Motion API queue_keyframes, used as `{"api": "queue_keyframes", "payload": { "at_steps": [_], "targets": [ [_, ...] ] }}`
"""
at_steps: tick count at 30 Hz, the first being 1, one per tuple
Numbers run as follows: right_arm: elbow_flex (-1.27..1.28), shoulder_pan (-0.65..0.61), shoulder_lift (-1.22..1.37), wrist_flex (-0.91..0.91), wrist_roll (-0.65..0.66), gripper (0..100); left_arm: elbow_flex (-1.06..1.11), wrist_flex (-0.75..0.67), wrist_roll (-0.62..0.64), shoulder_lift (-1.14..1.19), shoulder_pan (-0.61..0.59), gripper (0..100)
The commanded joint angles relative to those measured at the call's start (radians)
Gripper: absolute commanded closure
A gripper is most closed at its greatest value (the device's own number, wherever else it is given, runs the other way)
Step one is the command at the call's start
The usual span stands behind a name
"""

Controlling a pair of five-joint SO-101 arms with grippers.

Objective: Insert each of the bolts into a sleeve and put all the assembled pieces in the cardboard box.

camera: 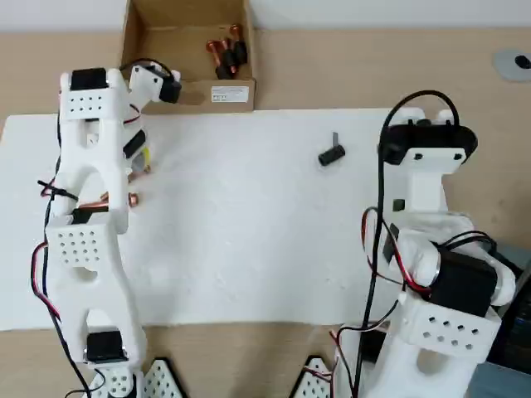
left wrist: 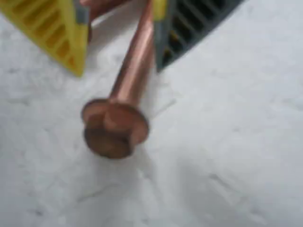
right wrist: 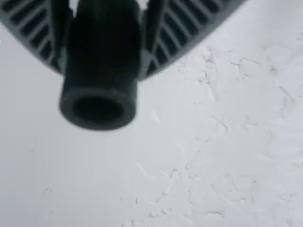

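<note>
1 copper bolt (left wrist: pixel 124 94) between open left jaws, 1 black sleeve (right wrist: pixel 99 90) pinched in right jaws.
Both jaws low over white bench (camera: pixel 249 249), well apart; beyond, cardboard box (camera: pixel 166 54) with assembled pieces (camera: pixel 228 51).

Wooden table (camera: pixel 348 70); white mat (camera: pixel 249 249) spread across it; cardboard box (camera: pixel 130 41) at far edge.

cardboard box (camera: pixel 137 50): behind your mat (camera: pixel 249 249), left; assembled pieces (camera: pixel 228 51) inside.
bolt (left wrist: pixel 115 127): mat's left, by your open left gripper (left wrist: pixel 118 56).
sleeve (camera: pixel 332 155): mat's right, in your right gripper (right wrist: pixel 102 47).
</note>
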Motion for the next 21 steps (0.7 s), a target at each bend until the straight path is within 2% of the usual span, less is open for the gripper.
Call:
{"api": "queue_keyframes", "payload": {
  "at_steps": [1,7,17,19,21],
  "targets": [
    [0.001,0.005,-0.008,-0.028,-0.008,98.8,-0.052,0.015,-0.008,-0.007,-0.008,89],
    [0.001,0.005,-0.008,-0.029,-0.008,98.8,-0.068,-0.002,-0.015,0.059,-0.006,89],
    [-0.002,0.005,-0.013,-0.025,-0.003,98.8,-0.233,-0.008,-0.011,0.246,-0.014,89],
    [-0.002,0.005,-0.013,-0.025,-0.003,98.8,-0.261,-0.003,-0.009,0.262,-0.014,92],
    [-0.002,0.005,-0.013,-0.025,-0.003,98.8,-0.272,-0.002,-0.009,0.268,-0.014,100]
  ]
}}
